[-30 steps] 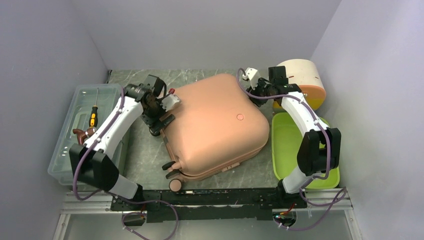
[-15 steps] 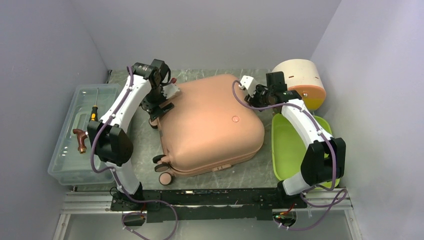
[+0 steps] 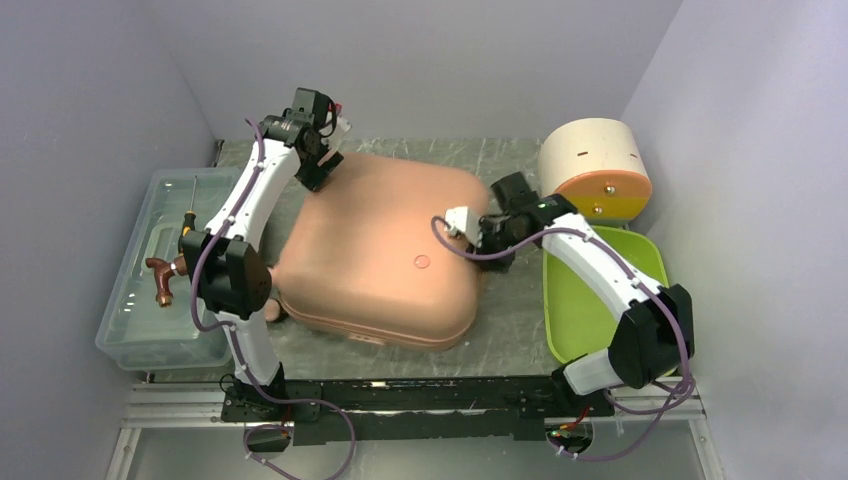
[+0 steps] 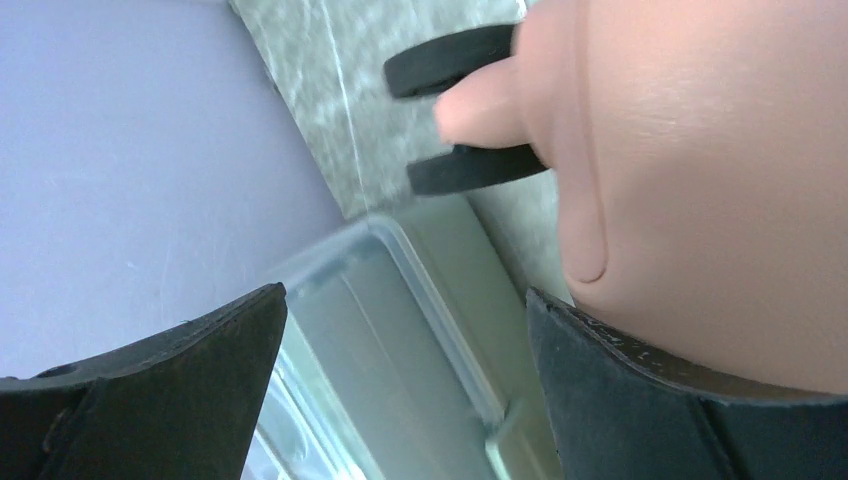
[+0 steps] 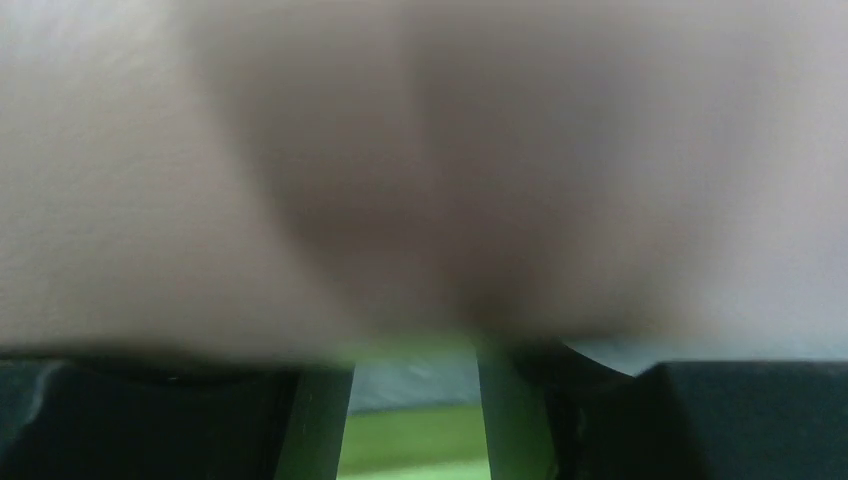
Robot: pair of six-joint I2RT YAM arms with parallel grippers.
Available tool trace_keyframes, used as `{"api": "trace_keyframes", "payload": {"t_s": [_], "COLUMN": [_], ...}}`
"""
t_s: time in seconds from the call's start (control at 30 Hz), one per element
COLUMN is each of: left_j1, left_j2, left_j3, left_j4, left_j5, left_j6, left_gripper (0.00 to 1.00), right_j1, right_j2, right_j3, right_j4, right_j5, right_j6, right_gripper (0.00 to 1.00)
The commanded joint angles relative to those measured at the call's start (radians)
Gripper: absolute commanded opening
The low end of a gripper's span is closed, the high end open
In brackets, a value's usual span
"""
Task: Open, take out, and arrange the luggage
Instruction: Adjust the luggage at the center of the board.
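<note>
The luggage (image 3: 385,250), a salmon-pink hard-shell suitcase, lies closed and flat in the middle of the table. My left gripper (image 3: 323,158) is at its far left corner and stands wide open. In the left wrist view the right finger (image 4: 640,400) rests against the pink shell (image 4: 720,180), with two black wheels (image 4: 470,168) beyond, and my left gripper (image 4: 403,295) has only the bin showing in its gap. My right gripper (image 3: 482,240) presses on the suitcase's right edge. The blurred shell (image 5: 420,150) fills its wrist view, and my right gripper (image 5: 415,365) has its fingers apart, nothing between them.
A clear plastic bin (image 3: 128,335) stands at the left, touching the suitcase, with a screwdriver (image 3: 187,232) and a copper-coloured tap (image 3: 160,275) inside. A lime-green tray (image 3: 590,300) lies at the right. A cream and orange cylinder (image 3: 595,165) sits at the back right.
The suitcase has slid and turned left, up to the bin. My right gripper followed its right edge leftward. My left gripper moved back to the far left corner.
</note>
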Motion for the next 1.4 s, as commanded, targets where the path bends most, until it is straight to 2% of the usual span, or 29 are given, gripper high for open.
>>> {"api": "trace_keyframes", "payload": {"t_s": [0.0,0.17,0.27,0.4,0.6,0.77,0.97,1.1,1.27,1.37], "left_j1": [-0.079,-0.019,-0.010,-0.012,-0.017,-0.035,-0.058,-0.058,-0.075,-0.094], "left_j2": [0.119,0.068,0.056,0.044,0.021,-0.020,-0.086,-0.118,-0.181,-0.252], "left_j3": [-0.074,-0.051,-0.051,-0.059,-0.071,-0.098,-0.157,-0.136,-0.059,-0.102], "left_j4": [0.257,0.243,0.228,0.204,0.186,0.169,0.195,0.190,0.138,0.139], "left_j5": [0.334,0.359,0.391,0.478,0.562,0.619,0.581,0.542,0.568,0.546], "left_j6": [-0.155,-0.171,-0.168,-0.181,-0.193,-0.190,-0.184,-0.170,-0.147,-0.121], "left_gripper": [0.99,0.99,1.00,0.99,0.99,0.99,0.99,0.99,1.00,0.99], "right_j1": [0.156,0.056,-0.040,-0.121,-0.202,-0.276,-0.332,-0.331,-0.332,-0.327], "right_j2": [0.038,0.003,-0.003,-0.011,-0.011,0.045,0.132,0.191,0.247,0.231], "right_j3": [-0.064,0.005,0.062,0.073,-0.044,-0.066,-0.053,-0.030,0.010,0.003], "right_j4": [-0.150,-0.120,-0.069,-0.007,0.118,0.171,0.176,0.166,0.234,0.313], "right_j5": [-0.374,-0.329,-0.309,-0.274,-0.319,-0.410,-0.543,-0.600,-0.627,-0.619], "right_j6": [0.065,0.124,0.170,0.153,0.039,-0.059,-0.193,-0.261,-0.181,-0.062], "right_gripper": [0.49,0.49,0.49,0.51,0.53,0.58,0.60,0.61,0.60,0.59]}}
